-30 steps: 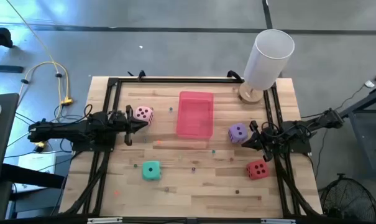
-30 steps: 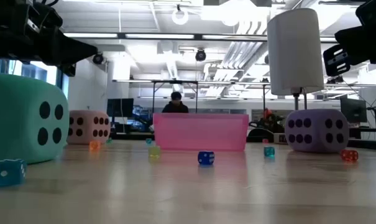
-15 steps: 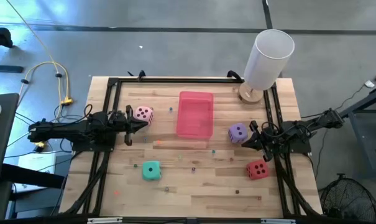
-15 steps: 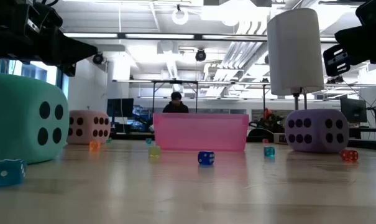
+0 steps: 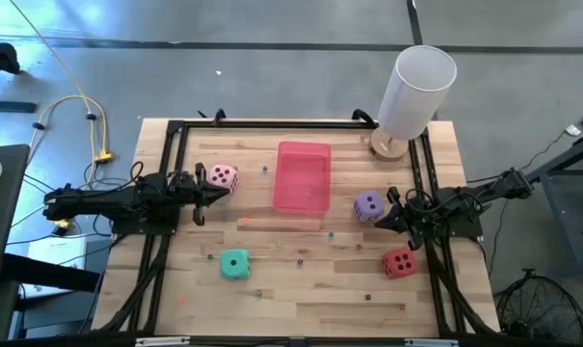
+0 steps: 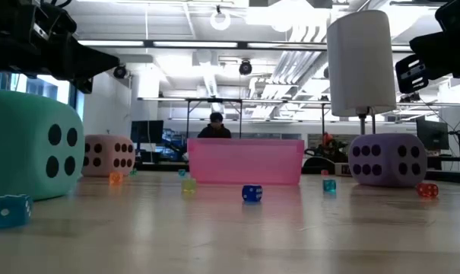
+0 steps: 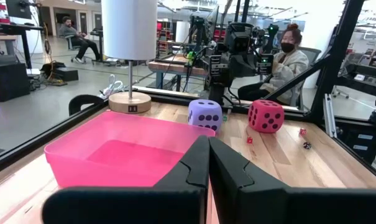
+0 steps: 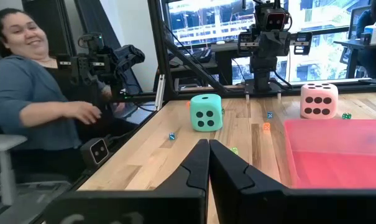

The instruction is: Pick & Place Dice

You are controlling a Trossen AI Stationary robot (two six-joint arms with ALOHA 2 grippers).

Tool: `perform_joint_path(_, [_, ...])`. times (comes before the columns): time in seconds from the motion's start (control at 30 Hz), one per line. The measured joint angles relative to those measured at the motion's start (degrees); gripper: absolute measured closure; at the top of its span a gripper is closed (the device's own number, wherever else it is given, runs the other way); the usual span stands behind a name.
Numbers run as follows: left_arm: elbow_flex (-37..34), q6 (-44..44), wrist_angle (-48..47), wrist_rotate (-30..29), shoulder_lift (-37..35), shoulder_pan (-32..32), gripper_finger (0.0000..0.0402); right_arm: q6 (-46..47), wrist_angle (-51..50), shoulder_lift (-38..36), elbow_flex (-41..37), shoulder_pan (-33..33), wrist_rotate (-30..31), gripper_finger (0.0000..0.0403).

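Four dice sit flat on the wooden table: pale pink [image 5: 223, 176] at the left, purple [image 5: 369, 205] right of the tray, red [image 5: 399, 262] near the right front, teal [image 5: 234, 263] at the left front. My left gripper [image 5: 224, 192] hovers shut just beside the pink die, raised off the table; its fingers meet in the left wrist view [image 7: 208, 163]. My right gripper [image 5: 380, 221] hovers shut close to the purple die, fingers together in the right wrist view [image 8: 208, 163]. Neither touches a die.
A flat pink tray [image 5: 303, 177] lies mid-table. A white cylinder lamp [image 5: 412, 92] stands on a wooden base at the far right corner. Several tiny coloured dice [image 6: 251, 192] are scattered on the wood. A black frame [image 5: 166, 183] borders the table. People sit beyond the table edges.
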Motion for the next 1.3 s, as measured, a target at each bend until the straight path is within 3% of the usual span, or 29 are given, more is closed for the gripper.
perform_joint_path(1.13, [0.0, 0.0, 0.0, 0.0, 0.0, 0.0, 0.0401, 0.0, 0.0, 0.0, -0.02, 0.02, -0.02, 0.0401])
perform_joint_path(1.3, [0.0, 0.0, 0.1, -0.01, 0.02, -0.01, 0.0401, -16.07, 0.29, -0.01, -0.01, -0.13, 3.11, 0.0401])
